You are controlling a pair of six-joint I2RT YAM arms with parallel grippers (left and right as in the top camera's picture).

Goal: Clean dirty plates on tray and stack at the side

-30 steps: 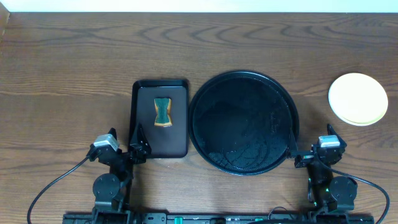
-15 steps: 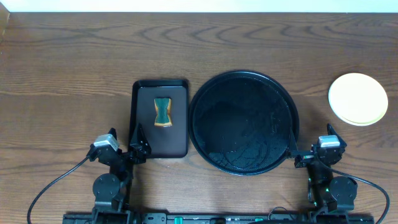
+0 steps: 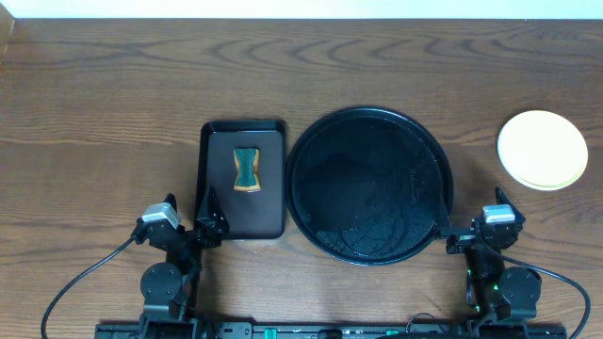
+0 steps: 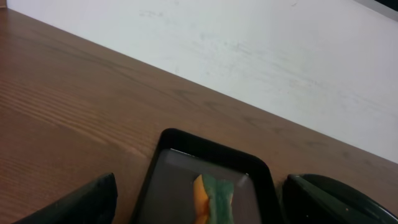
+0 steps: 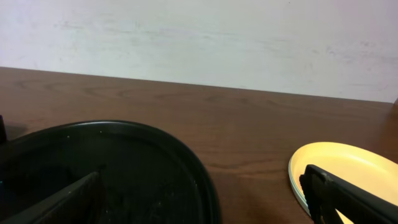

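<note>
The round black tray [image 3: 369,185] lies in the middle of the table with no plates on it; its surface looks wet. To its right, off the tray, the plates [image 3: 542,149] stand in a stack. The top one is pale yellow with no smear showing, and a pale blue rim [image 5: 294,186] peeks out beneath it. My left gripper [image 3: 187,215] rests open at the table's front edge, just before the small tray. My right gripper [image 3: 471,218] is open too, between the round tray's rim [image 5: 186,162] and the stack [image 5: 339,158]. Neither holds anything.
A small rectangular black tray [image 3: 243,212] lies left of the round one, with a green and orange sponge [image 3: 246,169] on it; the sponge [image 4: 211,199] also shows between my left fingers [image 4: 81,205]. A white wall runs behind the table's far edge.
</note>
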